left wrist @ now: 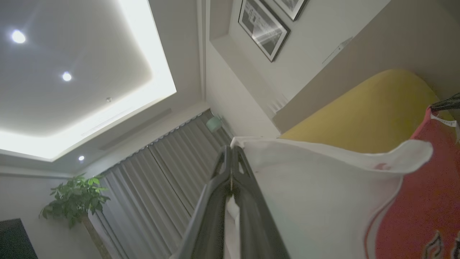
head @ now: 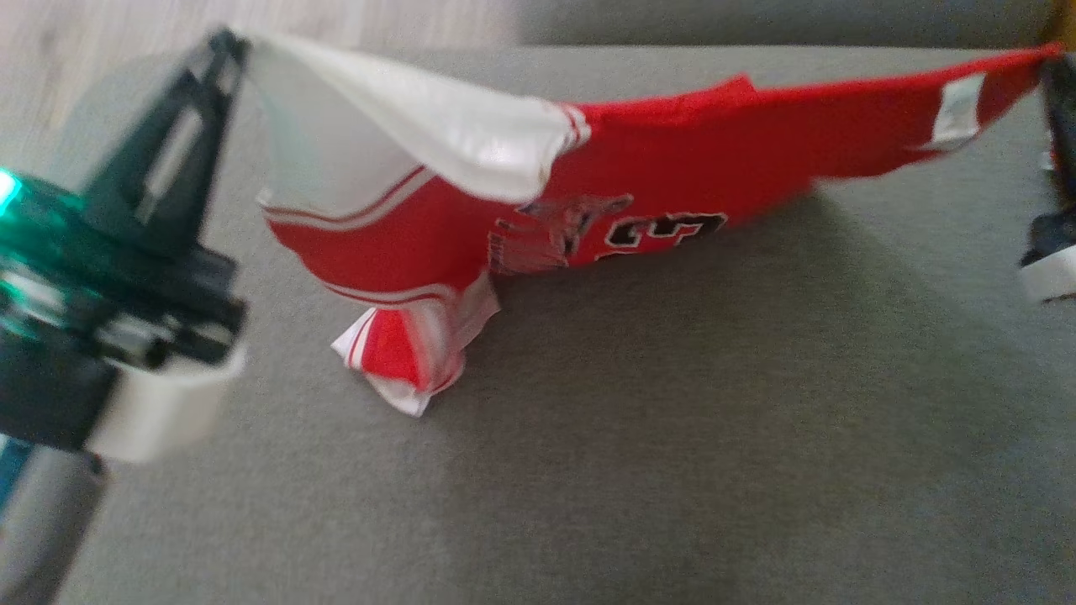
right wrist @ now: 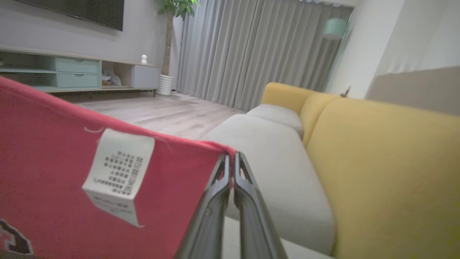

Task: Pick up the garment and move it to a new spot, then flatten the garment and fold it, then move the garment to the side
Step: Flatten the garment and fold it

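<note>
The red and white garment (head: 672,160) hangs stretched in the air above the grey sofa seat (head: 672,437). Its lower edge sags, and one bunched, striped corner (head: 403,357) touches the cushion. The left claw (head: 225,49) is pressed together on the white end. The right claw (right wrist: 231,158) pinches the red hem at the other end, just beside a white care label (right wrist: 118,174).

Yellow back cushions (right wrist: 388,172) run along the seat next to the right claw. Beyond the sofa are a pale wooden floor (right wrist: 161,115) and grey curtains (right wrist: 251,50). A ribbed white pot (right wrist: 164,84) holds a leafy plant (right wrist: 176,7). A low cabinet (right wrist: 143,76) has two mint drawers (right wrist: 77,73), both shut. Its open compartment (right wrist: 111,77) holds small things too blurred to name.
</note>
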